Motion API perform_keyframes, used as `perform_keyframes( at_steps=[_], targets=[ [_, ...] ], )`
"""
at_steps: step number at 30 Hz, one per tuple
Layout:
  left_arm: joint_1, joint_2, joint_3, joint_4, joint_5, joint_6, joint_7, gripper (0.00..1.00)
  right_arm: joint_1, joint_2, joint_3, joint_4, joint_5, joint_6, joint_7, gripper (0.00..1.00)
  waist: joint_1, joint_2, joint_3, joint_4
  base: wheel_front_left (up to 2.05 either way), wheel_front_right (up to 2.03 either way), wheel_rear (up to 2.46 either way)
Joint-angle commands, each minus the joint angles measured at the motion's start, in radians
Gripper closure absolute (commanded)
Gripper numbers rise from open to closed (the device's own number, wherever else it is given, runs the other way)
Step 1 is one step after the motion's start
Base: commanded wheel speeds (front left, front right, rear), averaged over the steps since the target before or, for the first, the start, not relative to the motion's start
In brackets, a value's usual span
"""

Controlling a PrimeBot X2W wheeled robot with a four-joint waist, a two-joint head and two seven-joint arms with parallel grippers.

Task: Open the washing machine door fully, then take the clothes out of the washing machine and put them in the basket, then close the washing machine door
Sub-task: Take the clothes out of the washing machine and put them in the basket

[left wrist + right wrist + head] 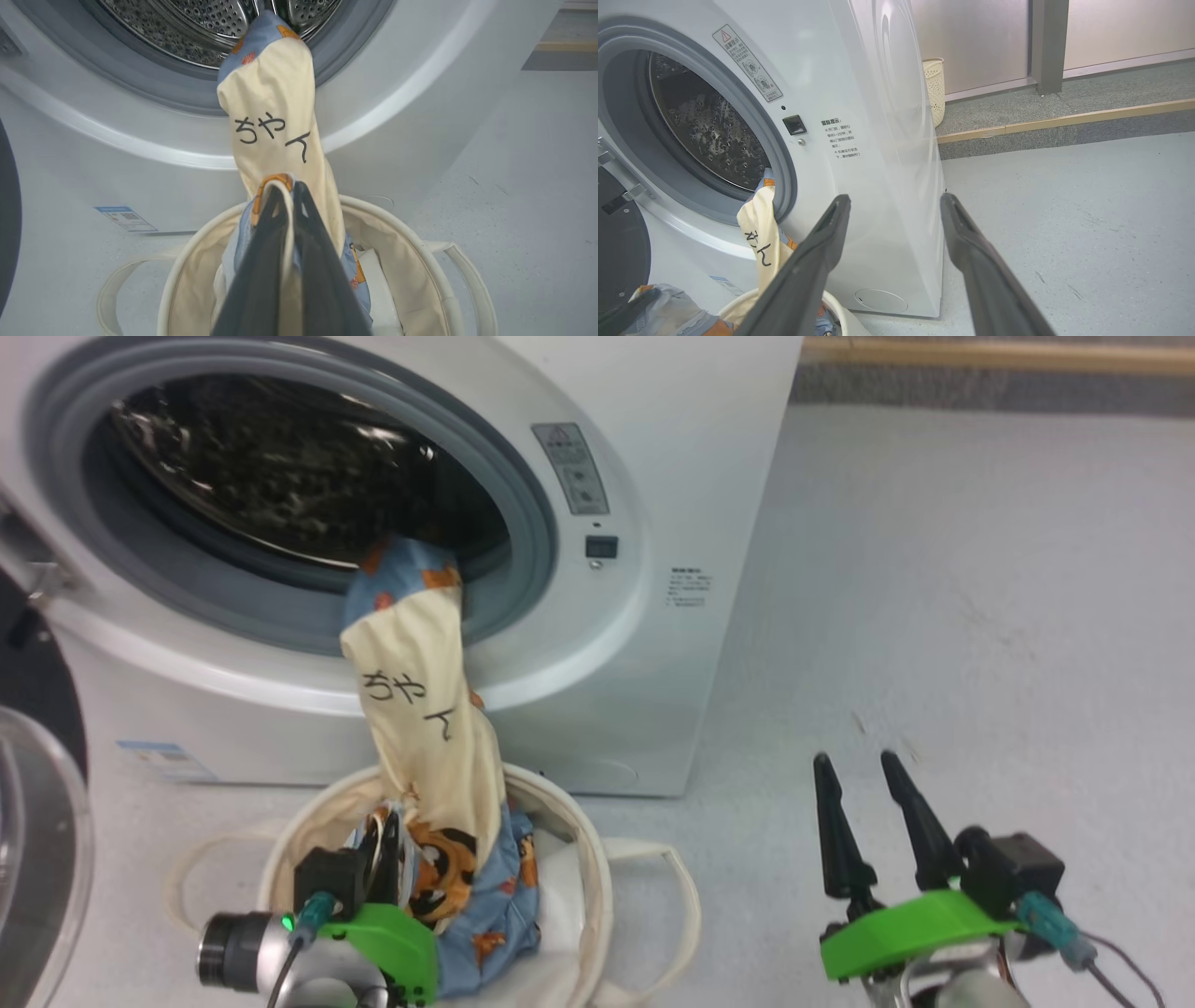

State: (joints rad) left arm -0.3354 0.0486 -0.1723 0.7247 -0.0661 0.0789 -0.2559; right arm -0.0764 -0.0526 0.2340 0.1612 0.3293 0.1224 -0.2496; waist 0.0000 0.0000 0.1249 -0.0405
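clothes (pixel 420 709): one piece; one basket (pixel 583 845).

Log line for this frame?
phase: unloading | left gripper: jaws shut on clothes | clothes: strung from drum into basket | right gripper: jaws open, empty

One washing machine (pixel 672 476), one basket (pixel 597 887), one garment (pixel 420 709).

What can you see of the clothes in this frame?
The clothes are soft light blue fabric printed with orange-brown bears, with a cream panel bearing black characters. They hang as one stretched length: the top end lies inside the washing machine drum, draped over the grey door seal, and the bottom end is bunched inside the basket. The left gripper is shut on a fold above the basket rim. The right gripper stands open, apart from them.
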Motion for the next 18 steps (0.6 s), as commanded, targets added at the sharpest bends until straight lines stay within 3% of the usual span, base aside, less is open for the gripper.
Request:
perform_keyframes(
  at_steps=[1,6,12,13,14,18],
  targets=[
    [-0.042,0.006,0.024,0.019,-0.015,0.0,-0.006,1.0,-0.048,0.002,0.023,-0.035,-0.009,0.008,-0.012,0.0,0.0,0.0,0.033,-0.023,0.0,0.0,0.0],
    [-0.105,0.003,0.01,0.201,-0.046,0.008,-0.006,1.0,-0.075,0.002,0.026,-0.039,-0.022,0.008,-0.012,0.0,0.0,0.0,0.082,-0.053,0.0,0.0,0.0],
    [-0.139,0.002,-0.007,0.258,-0.136,0.006,-0.006,1.0,-0.099,0.002,0.02,-0.042,-0.03,0.008,-0.012,0.0,0.0,0.0,0.125,-0.072,0.0,0.0,0.0],
    [-0.14,0.002,-0.014,0.25,-0.143,0.009,-0.006,0.04,-0.1,0.002,0.019,-0.042,-0.03,0.008,-0.012,0.0,0.0,0.0,0.128,-0.073,0.0,0.0,0.0],
    [-0.139,0.002,-0.022,0.243,-0.148,0.01,-0.006,0.0,-0.101,0.002,0.018,-0.043,-0.028,0.008,-0.012,0.0,0.0,0.0,0.13,-0.072,0.0,0.0,0.0],
    [-0.134,0.002,-0.046,0.248,-0.17,0.015,-0.006,0.0,-0.101,0.002,0.017,-0.041,-0.024,0.008,-0.012,0.0,0.0,0.0,0.126,-0.059,0.0,0.0,0.0]
  ],
)
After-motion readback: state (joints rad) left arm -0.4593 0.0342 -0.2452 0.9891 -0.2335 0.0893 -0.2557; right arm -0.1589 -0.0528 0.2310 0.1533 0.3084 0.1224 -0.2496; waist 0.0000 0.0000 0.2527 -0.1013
